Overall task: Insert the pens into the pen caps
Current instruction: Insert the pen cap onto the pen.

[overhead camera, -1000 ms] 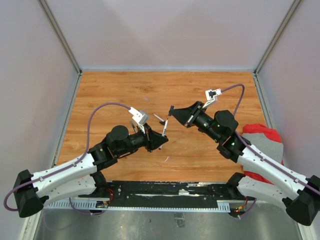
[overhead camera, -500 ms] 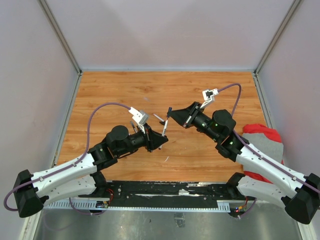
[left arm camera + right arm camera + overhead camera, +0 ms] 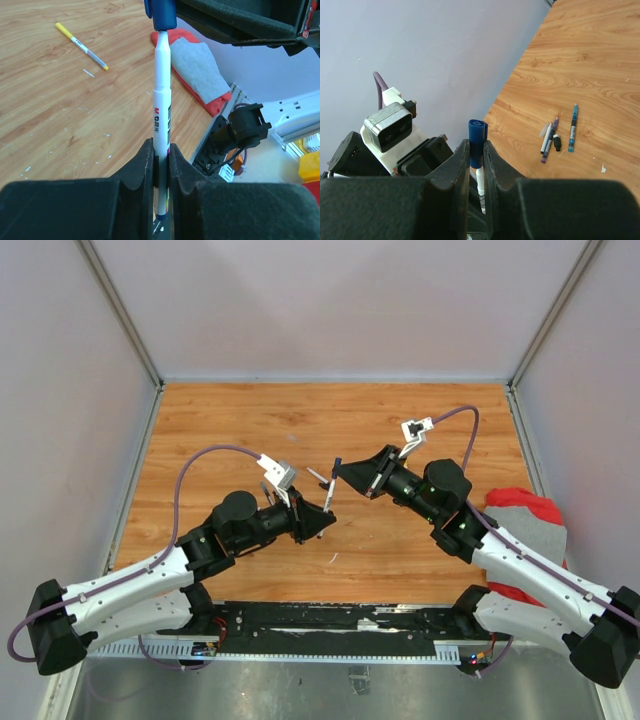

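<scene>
**Item 1: left gripper (image 3: 161,155).** The jaws are closed on the lower barrel of a white plastic stick pen (image 3: 160,100), with its printed label facing the wrist camera. The pen stands straight out from the fingers, clear of the table.

**Item 2: right gripper (image 3: 476,152).** The jaws are closed on the sides of a dark blue tube-shaped plastic cap (image 3: 476,134), with its mouth turned toward the pen.

**Location.** Both pieces are held in the air over the middle of the brown wood-grain table (image 3: 250,420), and the two grippers face each other tip to tip.

**Relation.** The pen's tapered end meets the cap's mouth and appears just entered. How deep it sits cannot be told.

**Loose stock on table.**
- A slim yellow-capped pen (image 3: 81,46).
- A teal-barrelled pen (image 3: 572,127).
- A small cluster of grey and purple-tipped pens (image 3: 547,139), with a short black cap (image 3: 557,142) beside it.

**Also present.** A red-and-grey cloth (image 3: 520,515) lies at the right edge.

**Handling note (judgement).**
- The step in hand is pressing the pen home.
- The push should run strictly along the pen's length, with the cap's bore kept in line with the barrel.
- The pen is gripped low, so its long free length may flex or slip back through the pads if the cap is tilted.
- Both grips should hold firm while the pieces close slowly.
- The push should stop once the cap's rim seats on the barrel's shoulder.
- Only one side should then let go.
</scene>
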Controlling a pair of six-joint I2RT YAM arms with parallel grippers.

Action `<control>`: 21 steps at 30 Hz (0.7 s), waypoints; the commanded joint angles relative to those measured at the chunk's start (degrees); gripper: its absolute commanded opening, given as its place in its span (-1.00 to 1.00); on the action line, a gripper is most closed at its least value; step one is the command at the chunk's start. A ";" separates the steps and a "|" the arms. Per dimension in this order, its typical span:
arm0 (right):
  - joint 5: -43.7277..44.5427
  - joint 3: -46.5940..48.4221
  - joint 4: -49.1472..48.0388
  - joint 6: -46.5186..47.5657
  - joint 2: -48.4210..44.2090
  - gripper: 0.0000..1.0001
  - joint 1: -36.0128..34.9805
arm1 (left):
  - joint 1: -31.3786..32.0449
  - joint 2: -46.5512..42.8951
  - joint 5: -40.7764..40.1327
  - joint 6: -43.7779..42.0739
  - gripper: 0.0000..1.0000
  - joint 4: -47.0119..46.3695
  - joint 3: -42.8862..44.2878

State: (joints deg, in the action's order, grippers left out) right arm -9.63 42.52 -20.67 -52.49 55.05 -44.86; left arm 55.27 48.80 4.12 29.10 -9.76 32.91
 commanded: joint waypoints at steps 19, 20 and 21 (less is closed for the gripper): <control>-2.09 -5.34 -2.43 4.29 0.54 -0.78 -3.16 | 0.61 -0.71 -1.45 -0.39 -0.99 -0.26 2.00; -1.92 -6.00 -3.29 4.49 0.52 -0.75 -3.52 | 0.63 -0.65 -1.47 -0.41 -0.99 -0.19 1.99; -1.85 -6.61 -4.14 4.69 0.57 -0.71 -3.96 | 0.57 -0.63 -1.46 -0.39 -0.99 -0.09 2.14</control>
State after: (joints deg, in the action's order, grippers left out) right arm -10.96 38.72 -21.82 -50.11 55.22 -46.89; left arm 55.33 48.64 3.29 29.17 -7.11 32.93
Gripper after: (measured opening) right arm 0.131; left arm 0.140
